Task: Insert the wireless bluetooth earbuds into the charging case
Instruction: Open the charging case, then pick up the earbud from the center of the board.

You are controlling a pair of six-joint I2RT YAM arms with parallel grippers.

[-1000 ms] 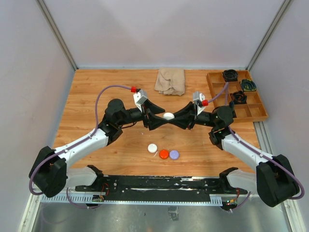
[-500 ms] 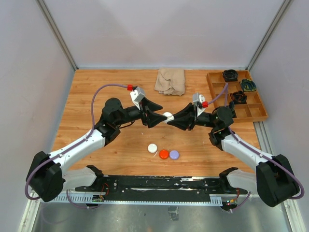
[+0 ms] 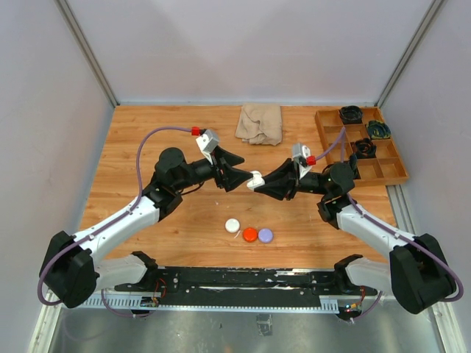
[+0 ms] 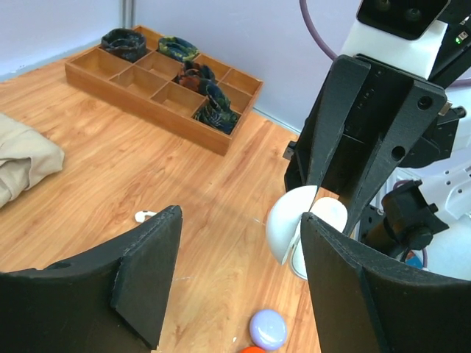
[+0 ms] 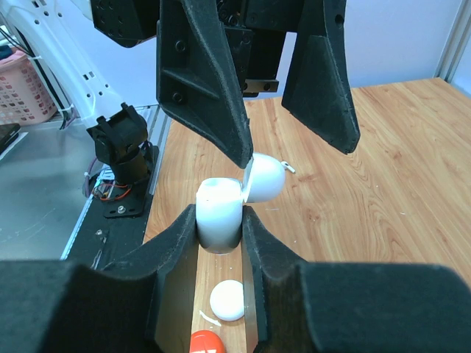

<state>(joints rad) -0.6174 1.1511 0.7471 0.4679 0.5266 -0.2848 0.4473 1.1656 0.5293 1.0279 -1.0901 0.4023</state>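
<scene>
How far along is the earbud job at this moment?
Done: the charging case is off the table, clamped in the right gripper, lid flipped open. In hand: the left gripper stands open and empty beside the case. Left: a white earbud lies loose on the table and needs picking up and seating. Whether the case already holds one cannot be seen.

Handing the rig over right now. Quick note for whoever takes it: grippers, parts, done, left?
Right gripper: shut on the white charging case, lid open, held off the table.
Left gripper: open, empty, beside the case.
One white earbud lies loose on the table; white, red and purple pucks sit nearer the bases.
Done: case lifted, opened; no telling if a bud is seated.
Left: pick up the earbud, seat it.
</scene>
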